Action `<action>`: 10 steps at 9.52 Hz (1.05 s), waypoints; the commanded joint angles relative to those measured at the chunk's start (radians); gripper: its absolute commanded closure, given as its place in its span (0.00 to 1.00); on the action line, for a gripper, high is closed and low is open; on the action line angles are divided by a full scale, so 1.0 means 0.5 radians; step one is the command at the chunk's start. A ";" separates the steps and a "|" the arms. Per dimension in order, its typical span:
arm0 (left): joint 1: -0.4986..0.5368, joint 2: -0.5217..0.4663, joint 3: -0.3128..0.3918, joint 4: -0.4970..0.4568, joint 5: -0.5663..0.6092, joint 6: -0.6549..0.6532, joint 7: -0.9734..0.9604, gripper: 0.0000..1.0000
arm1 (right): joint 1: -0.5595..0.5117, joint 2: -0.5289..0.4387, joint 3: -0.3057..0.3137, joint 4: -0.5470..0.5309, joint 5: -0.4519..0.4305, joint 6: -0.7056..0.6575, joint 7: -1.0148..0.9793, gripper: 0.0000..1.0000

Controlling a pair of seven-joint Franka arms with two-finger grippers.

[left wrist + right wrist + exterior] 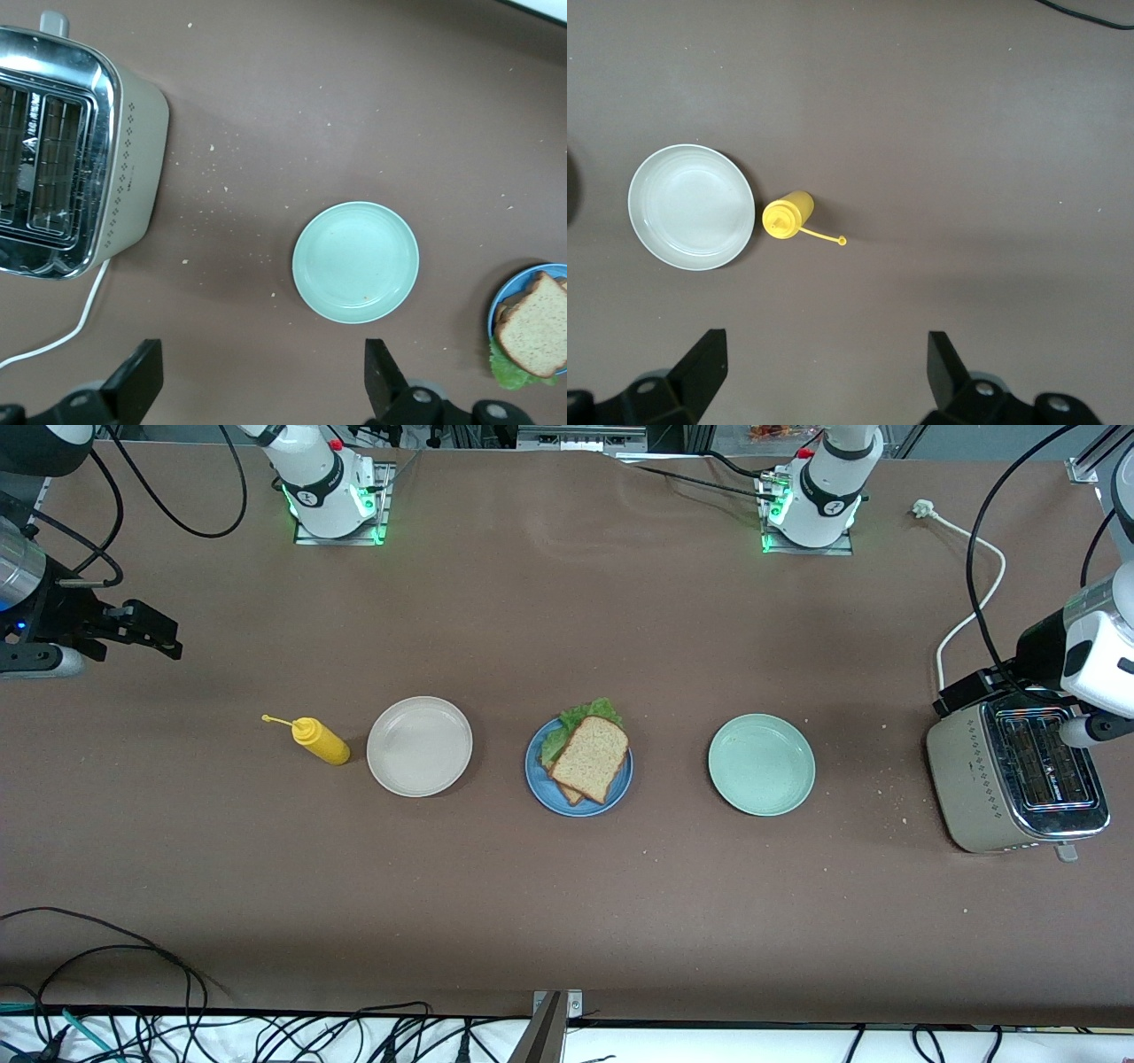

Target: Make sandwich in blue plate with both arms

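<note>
Since the sandwich (pixel 588 755) already sits stacked on the blue plate (pixel 540 784) at mid-bench, lettuce poking out toward 11 o'clock, you can judge assembly done. Left pincer (pixel 264 381) hangs over the toaster (pixel 1019 779), jaws apart, empty. Right pincer (pixel 824 376) waits over the bench's right-arm end, above the mustard bottle (pixel 321 741), jaws apart, empty.
</note>
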 commanded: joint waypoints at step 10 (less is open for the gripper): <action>-0.787 -0.107 0.840 0.002 0.059 -0.055 0.523 0.02 | -0.021 0.030 0.016 0.048 0.068 0.000 -0.016 0.00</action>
